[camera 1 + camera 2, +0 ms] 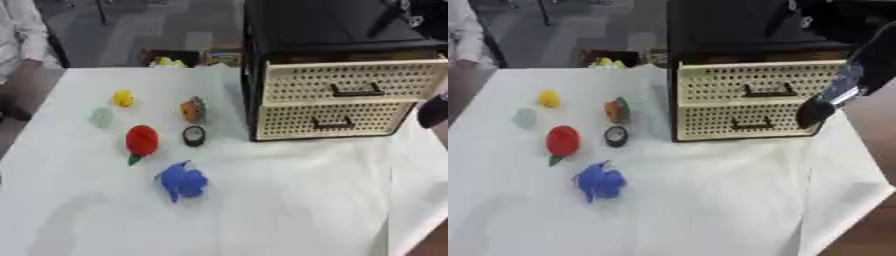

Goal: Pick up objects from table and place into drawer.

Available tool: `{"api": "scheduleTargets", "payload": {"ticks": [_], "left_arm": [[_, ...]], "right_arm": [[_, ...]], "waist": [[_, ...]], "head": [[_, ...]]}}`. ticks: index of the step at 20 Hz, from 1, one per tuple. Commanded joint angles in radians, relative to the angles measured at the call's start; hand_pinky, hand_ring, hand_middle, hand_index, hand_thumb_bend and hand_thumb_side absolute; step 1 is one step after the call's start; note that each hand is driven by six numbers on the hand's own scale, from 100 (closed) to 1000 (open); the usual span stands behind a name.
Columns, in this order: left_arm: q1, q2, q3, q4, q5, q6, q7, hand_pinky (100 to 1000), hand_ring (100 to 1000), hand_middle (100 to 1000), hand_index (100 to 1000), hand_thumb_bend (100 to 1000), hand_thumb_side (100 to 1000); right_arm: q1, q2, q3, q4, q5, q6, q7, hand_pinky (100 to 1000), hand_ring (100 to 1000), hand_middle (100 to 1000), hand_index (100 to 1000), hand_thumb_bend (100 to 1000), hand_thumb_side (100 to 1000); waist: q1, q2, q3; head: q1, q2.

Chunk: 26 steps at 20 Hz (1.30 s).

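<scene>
Several small things lie on the white cloth at the left: a yellow one [123, 98], a pale green one [101, 117], an orange and green one [192, 110], a red one with a green tip [141, 142], a black round one with a pale middle [193, 135] and a blue toy [182, 181]. A black cabinet [737, 25] at the back right has two cream perforated drawers, upper [710, 82] and lower [710, 122], each with a dark handle. My right hand [815, 112] hangs in front of the lower drawer's right end, a dark blurred shape.
The white cloth [289, 210] covers the table, whose right edge slants down past the cabinet. A dark box with bright things [175, 59] stands beyond the far edge. Bare cloth stretches in front of the cabinet and the toys.
</scene>
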Motion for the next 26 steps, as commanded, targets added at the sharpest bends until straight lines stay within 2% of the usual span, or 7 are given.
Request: {"api": "scheduleTargets", "payload": {"ticks": [1, 7, 26], "left_arm": [[-0.011, 0.024, 0.001, -0.018, 0.004, 0.001, -0.004, 536, 630, 649, 837, 100, 861], [-0.010, 0.022, 0.001, -0.018, 0.004, 0.003, -0.004, 536, 630, 648, 835, 100, 862], [-0.013, 0.017, 0.000, -0.018, 0.002, 0.005, -0.008, 536, 631, 649, 835, 100, 865]], "right_arm": [[-0.030, -0.008, 0.004, 0.031, 0.010, 0.020, 0.050, 100, 100, 100, 807, 986, 530], [-0.047, 0.009, 0.026, 0.069, 0.011, 0.044, 0.094, 100, 100, 100, 817, 961, 577], [-0.019, 0.009, 0.056, 0.104, 0.053, 0.077, 0.122, 100, 100, 100, 820, 950, 500]], "waist": [[-0.003, -0.015, 0.002], [-0.002, -0.014, 0.004], [0.000, -0.008, 0.007]], "head": [[-0.005, -0.013], [-0.008, -0.013], [-0.020, -0.018]]}}
